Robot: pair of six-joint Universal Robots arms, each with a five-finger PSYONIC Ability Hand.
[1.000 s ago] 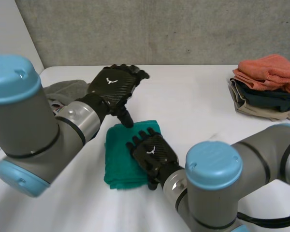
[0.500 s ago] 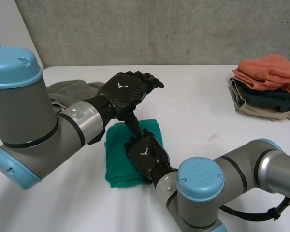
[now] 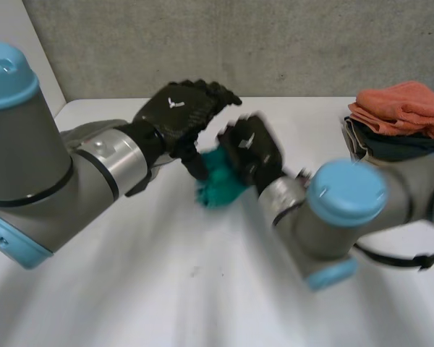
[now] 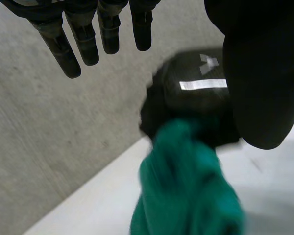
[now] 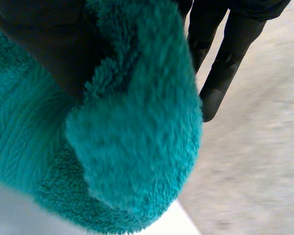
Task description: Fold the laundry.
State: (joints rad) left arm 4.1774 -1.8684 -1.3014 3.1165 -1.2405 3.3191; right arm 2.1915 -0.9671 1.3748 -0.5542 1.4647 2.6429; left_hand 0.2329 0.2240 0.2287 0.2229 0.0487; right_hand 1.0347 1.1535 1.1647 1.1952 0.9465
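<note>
White table (image 3: 166, 289) runs back to a grey concrete wall (image 3: 275, 43). Near the table's middle, the green towel (image 3: 218, 184) is gathered into a loose bunch and hangs from the right hand (image 3: 249, 148), which is clenched on its upper end. In the right wrist view the thumb presses into the plush cloth from one side and the fingers (image 5: 220, 73) reach down behind it, so the towel is pinched between them. Whether the towel's lower end touches the table is hard to make out. It is blurred in the head view and cut off in the left wrist view.

The left hand (image 3: 177, 116) hovers just beside the towel, with its thumb pointing down next to the cloth. Whether the thumb touches the cloth cannot be told. In the left wrist view the fingers (image 4: 85, 39) are straight and spread and grasp nothing. Past the thumb, that view shows the back of the right hand with the towel hanging below it.

Well apart, at the table's far right edge, sits a pile of folded laundry. An orange towel (image 3: 401, 105) lies on top, a dark garment (image 3: 398, 144) lies under it and a beige piece (image 3: 362, 148) is at the bottom. The pile's right side is cut off.
</note>
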